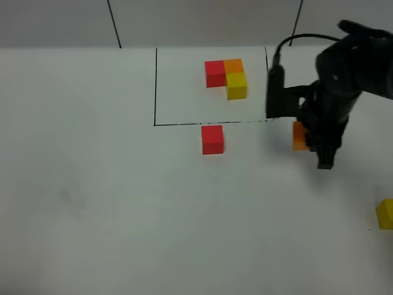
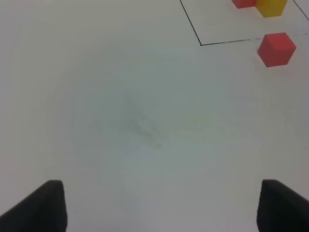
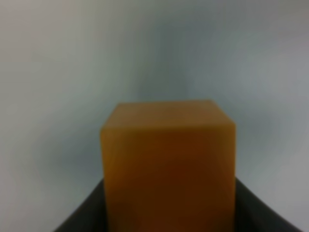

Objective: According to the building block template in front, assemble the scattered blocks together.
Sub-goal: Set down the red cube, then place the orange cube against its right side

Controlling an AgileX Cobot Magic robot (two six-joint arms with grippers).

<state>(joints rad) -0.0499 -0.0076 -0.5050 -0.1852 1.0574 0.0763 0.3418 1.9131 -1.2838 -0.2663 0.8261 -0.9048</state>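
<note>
Though blurry, orange cube (image 3: 167, 164) between right jaws.

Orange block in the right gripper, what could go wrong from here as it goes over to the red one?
1. The orange block fills the right wrist view between the fingers, hiding what lies below, so it may land askew.
2. The loose red block lies free just outside the black frame line; a bump could shove it over.
3. The loose yellow block is cut off by the high view's edge, so it may be hard to locate.
</note>
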